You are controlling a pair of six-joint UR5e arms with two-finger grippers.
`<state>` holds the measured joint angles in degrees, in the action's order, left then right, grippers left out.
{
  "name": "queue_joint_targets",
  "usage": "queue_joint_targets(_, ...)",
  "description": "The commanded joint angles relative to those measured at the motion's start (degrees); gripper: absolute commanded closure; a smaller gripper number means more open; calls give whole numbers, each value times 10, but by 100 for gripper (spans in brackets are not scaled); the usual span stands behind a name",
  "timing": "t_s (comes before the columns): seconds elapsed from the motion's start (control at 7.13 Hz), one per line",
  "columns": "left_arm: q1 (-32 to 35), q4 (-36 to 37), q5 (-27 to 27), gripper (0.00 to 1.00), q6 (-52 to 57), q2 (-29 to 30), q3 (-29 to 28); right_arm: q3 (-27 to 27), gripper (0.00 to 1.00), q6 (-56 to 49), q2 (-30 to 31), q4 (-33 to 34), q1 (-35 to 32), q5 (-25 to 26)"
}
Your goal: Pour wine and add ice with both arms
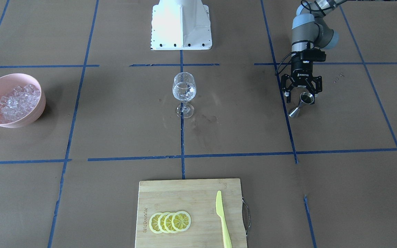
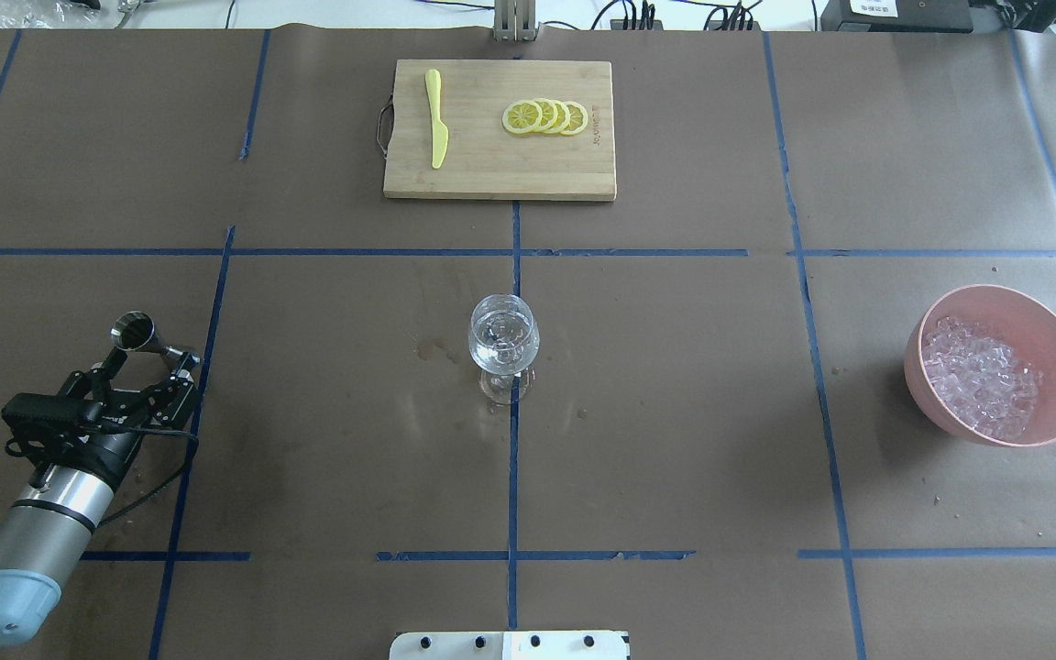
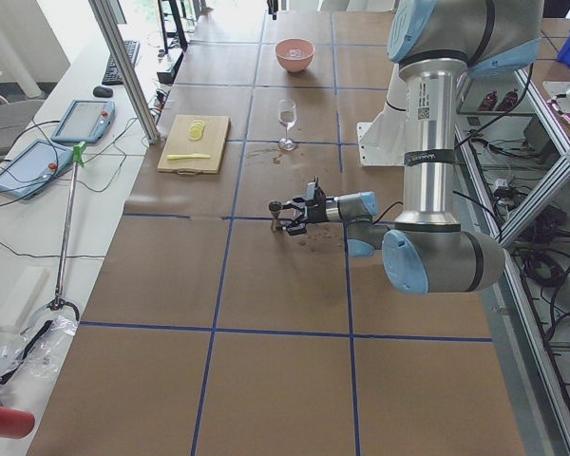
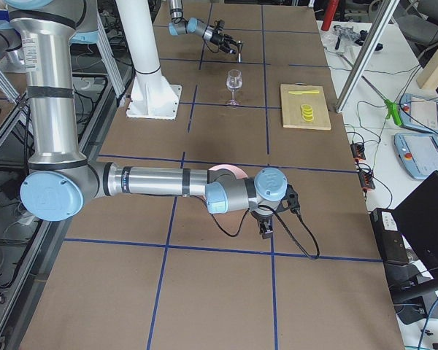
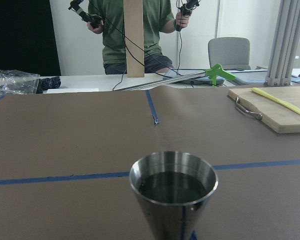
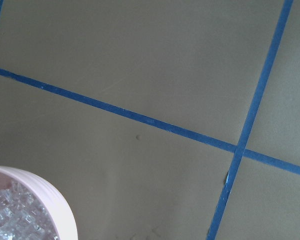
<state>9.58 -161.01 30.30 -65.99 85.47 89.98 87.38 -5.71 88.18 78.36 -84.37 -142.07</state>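
Standing between my left gripper's (image 1: 301,99) wide-spread fingers (image 1: 284,86) (nothing clenched): a shiny steel cone-shaped jigger (image 1: 296,108) holding dark wine (image 5: 173,186).

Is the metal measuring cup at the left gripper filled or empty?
Filled: the left wrist view shows dark liquid inside the conical steel cup, just below its rim.

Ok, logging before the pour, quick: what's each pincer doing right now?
Left pincer: open, straddling the jigger, not gripping it.
Right pincer: holding nothing, hovering above the table; whether it's open or closed cannot be told, it shows only in the side view.
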Motion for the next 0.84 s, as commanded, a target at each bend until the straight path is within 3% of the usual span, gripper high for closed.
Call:
queue_joint_targets(0.0,0,0,-2,26,-1,6,-10,0,0,0,1,-1,0,0)
queue_joint_targets(0.14,0,-1,-2,35,-1,14,-14,1,0,0,2,-1,0,0)
queue_joint_targets(0.7,1,-2,-2,36,-1,12,-22,0,0,0,2,-3,0,0)
